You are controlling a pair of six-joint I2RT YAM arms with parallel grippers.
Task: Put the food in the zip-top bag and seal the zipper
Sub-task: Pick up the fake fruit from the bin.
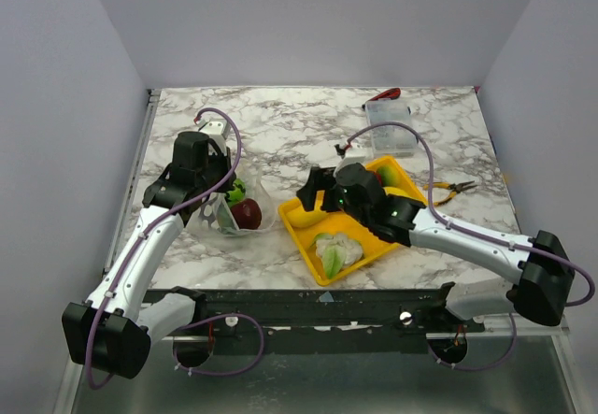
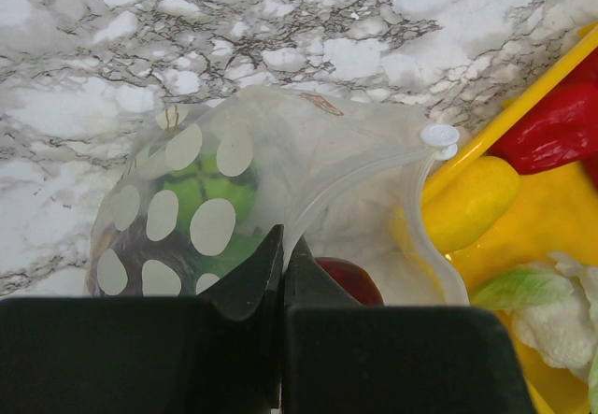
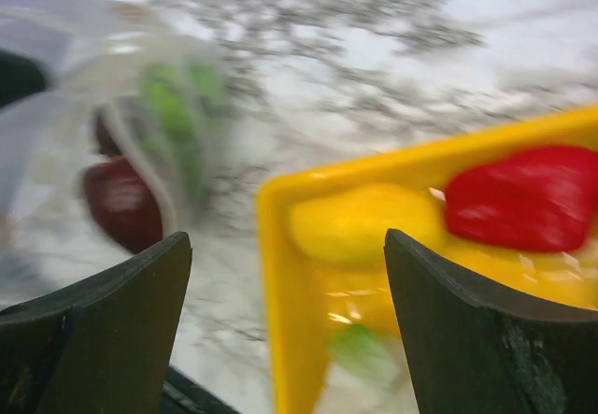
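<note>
The zip-top bag (image 2: 280,134) lies on the marble to the left of the yellow tray (image 1: 363,252). My left gripper (image 2: 283,246) is shut on its mouth edge, where the zipper (image 2: 355,176) runs up to a white slider (image 2: 439,136). Inside the bag lie a green piece (image 2: 210,199) and a dark red piece (image 2: 350,283). My right gripper (image 3: 285,246) hangs open and empty over the tray's left corner. A yellow piece (image 3: 360,222) and the red pepper (image 3: 528,199) lie just beyond it. The cauliflower (image 1: 336,250) sits at the tray's near end.
A rigid clear compartment box (image 1: 388,115) stands at the back right with a red object (image 1: 391,93) behind it. Yellow-handled pliers (image 1: 448,190) lie right of the tray. Grey walls close in the table on three sides.
</note>
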